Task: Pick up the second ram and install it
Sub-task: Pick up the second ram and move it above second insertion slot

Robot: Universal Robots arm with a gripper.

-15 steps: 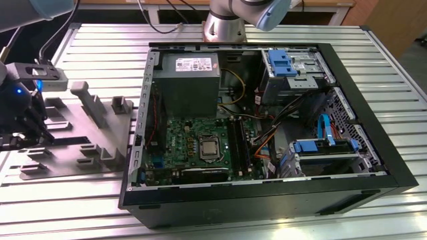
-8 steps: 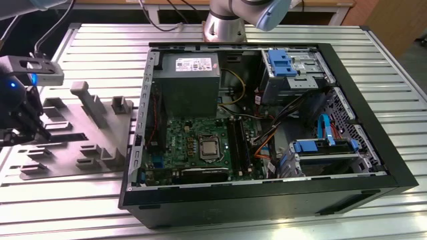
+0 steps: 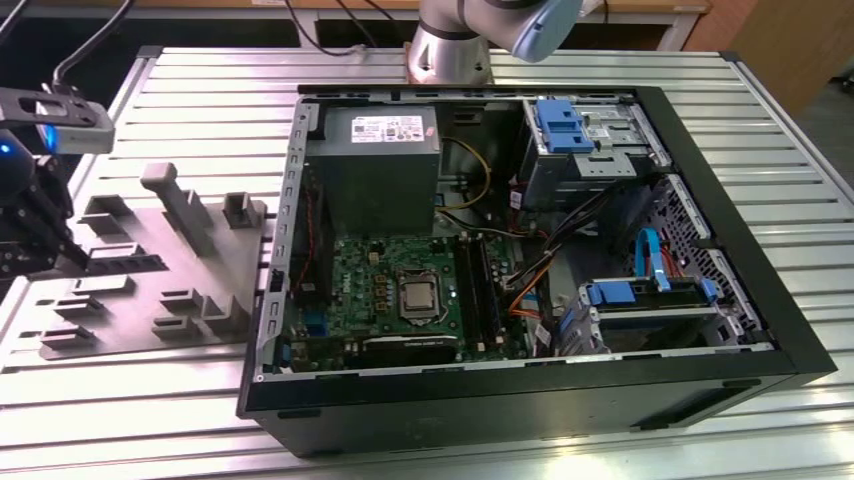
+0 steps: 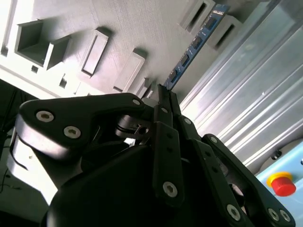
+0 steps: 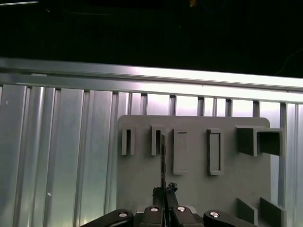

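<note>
Jaws: the gripper (image 4: 164, 92) is closed on the memory stick (image 4: 194, 45), with one finger pressed to each flat face at its near end.
Stick's place: it reaches straight out ahead of the jaws over the grey fixture (image 4: 132, 28). In the first wrist view it shows edge-on as a thin dark line (image 5: 162, 161). Its far end lies close to two slotted blocks of the fixture, and I cannot tell whether it touches them.
Weight: probably very light, hardly any load for the jaws.
Stiffness: likely a stiff, thin board that cracks rather than bends, with chips on the blue face that a hard squeeze could damage.
Slip: the flat faces look smooth, so the stick may pivot, since it is held at one end and most of its length is beyond the fingertips.
Where to hold: on the faces near an end or mid-length, away from the contact edge and square to the board.
Fixture pockets: several rectangular pockets (image 5: 214, 151) lie ahead of the jaws on either side of the stick, and I see nothing in them.
Computer case: the open case (image 3: 801, 350) sits well apart from the jaws, beyond the fixture on the slatted table (image 3: 801, 180).
Case contents: a power supply (image 3: 378, 160), the motherboard (image 3: 360, 270) with its processor (image 3: 418, 295), long memory slots (image 3: 475, 290) just beside the processor, blue drive brackets (image 3: 561, 125) and cables (image 3: 534, 270). I cannot tell whether a stick is already in those slots.
</note>
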